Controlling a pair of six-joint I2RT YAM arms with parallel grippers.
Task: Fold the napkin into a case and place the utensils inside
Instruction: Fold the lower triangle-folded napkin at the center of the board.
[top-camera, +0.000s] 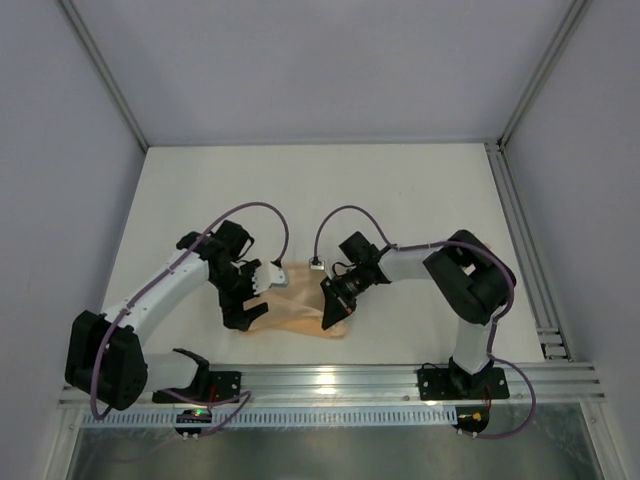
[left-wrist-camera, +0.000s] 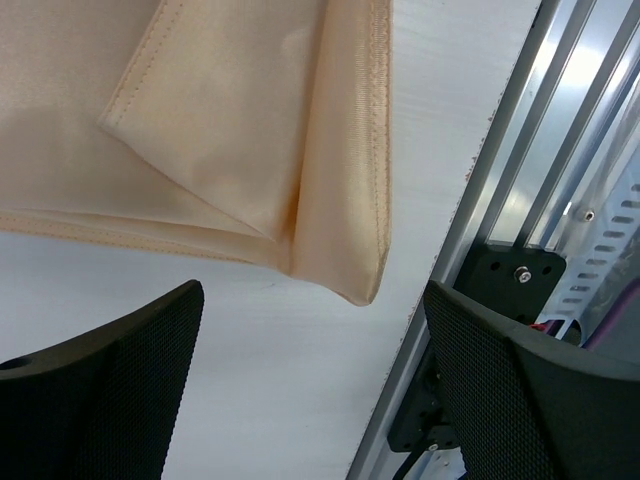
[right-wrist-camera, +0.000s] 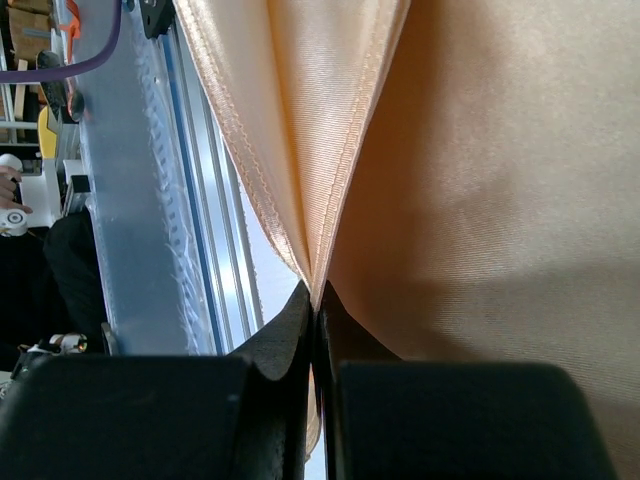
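Here's the napkin (top-camera: 295, 303), sitting near the middle of the table's (top-camera: 400, 200) near edge, right between the two arms and just short of the aluminium rail (top-camera: 330, 378) that runs along that edge. It's no flat square: the left wrist view shows stitched hems stacked in layers, a diagonal flap lying across the top and a rounded folded corner pointing at the rail. So folding looks well under way, though I wouldn't call it a finished case. The right pincer (right-wrist-camera: 318, 300) is squeezed tight on a doubled edge of the cloth, jaws together with fabric pinched between them and the layers fanning away from the tips. The left pincer (left-wrist-camera: 315, 330) hangs by the napkin's left side, jaws wide apart, nothing between them, bare table beneath. What's left, by my reading, is the closing folds and then the whole loading step, because no utensils show in any view. As for brands, labels or lettering, there's nothing readable on the cloth, the arms or the rail.
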